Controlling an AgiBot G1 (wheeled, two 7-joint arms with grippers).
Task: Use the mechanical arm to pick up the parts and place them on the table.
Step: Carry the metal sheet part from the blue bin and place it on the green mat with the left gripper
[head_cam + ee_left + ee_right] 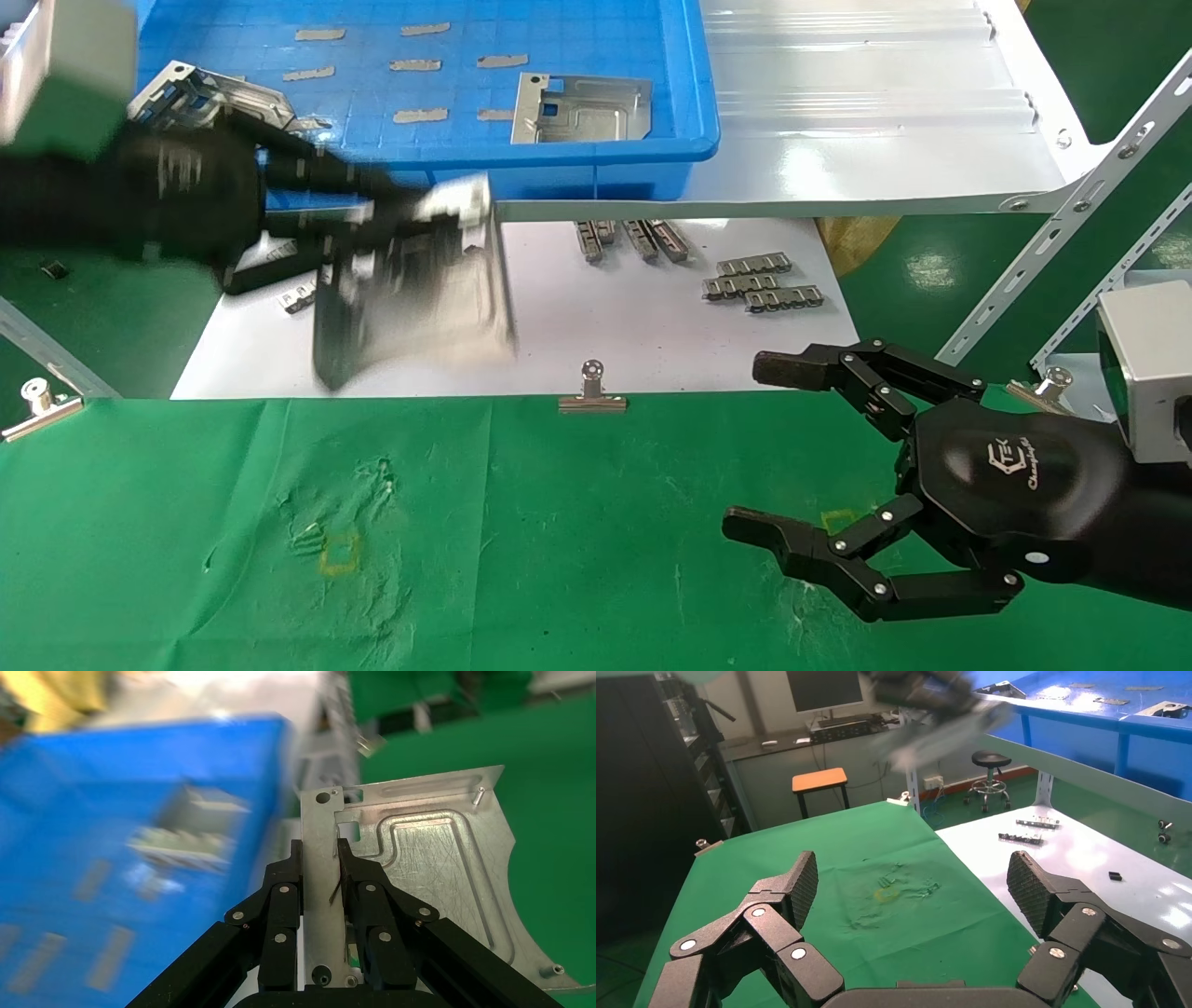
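Stamped sheet-metal part (422, 874) pinched in left gripper (325, 881), right gripper (773, 457) splayed over wrinkled green table (559, 559).

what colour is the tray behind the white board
Bright blue; the tray shows best in the head view.

Look past the far edge of the green cloth and you see a grey counter (807, 738) against the pale wall (768, 776). A dark monitor (824, 688) sits on that counter with a keyboard (838, 721) just below it. In front of the counter stand an orange-topped stool (819, 781) and a black round stool (989, 759) on the green floor (961, 801). A black rack (645, 776) rises beside the counter.
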